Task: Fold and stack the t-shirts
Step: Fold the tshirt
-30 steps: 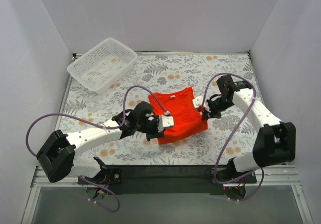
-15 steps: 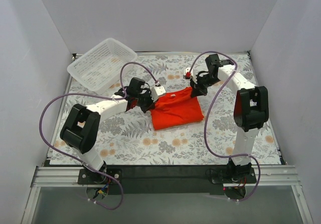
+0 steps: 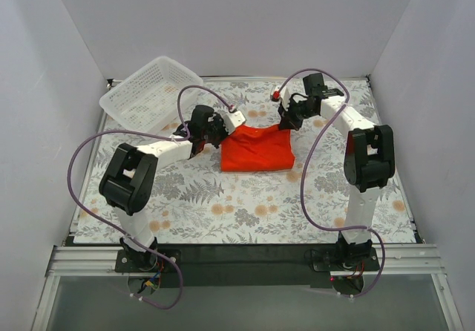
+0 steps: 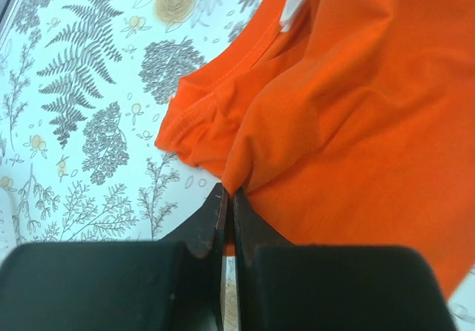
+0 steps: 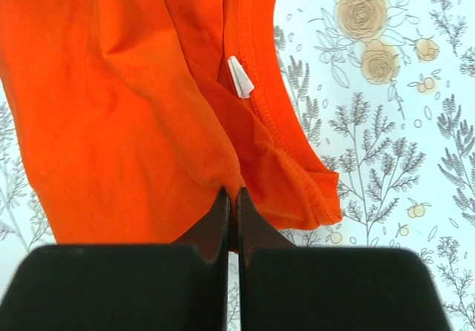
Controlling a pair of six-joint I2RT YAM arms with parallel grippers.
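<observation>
While the white basket sat well out beyond the left gripper, that gripper's fingers were pressed together on a fold at the far left corner of the orange-red t-shirt. The shirt's far edge, its long axis, ran between both grippers, and the cloth spread nearward from the fingertips over the table. The right gripper pinched the far right corner likewise. Neither arm looked nearer, so the next pull likely needed both.

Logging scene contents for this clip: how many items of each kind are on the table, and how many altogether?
orange-red t-shirt: 1
white lattice basket: 1
Total: 2
</observation>
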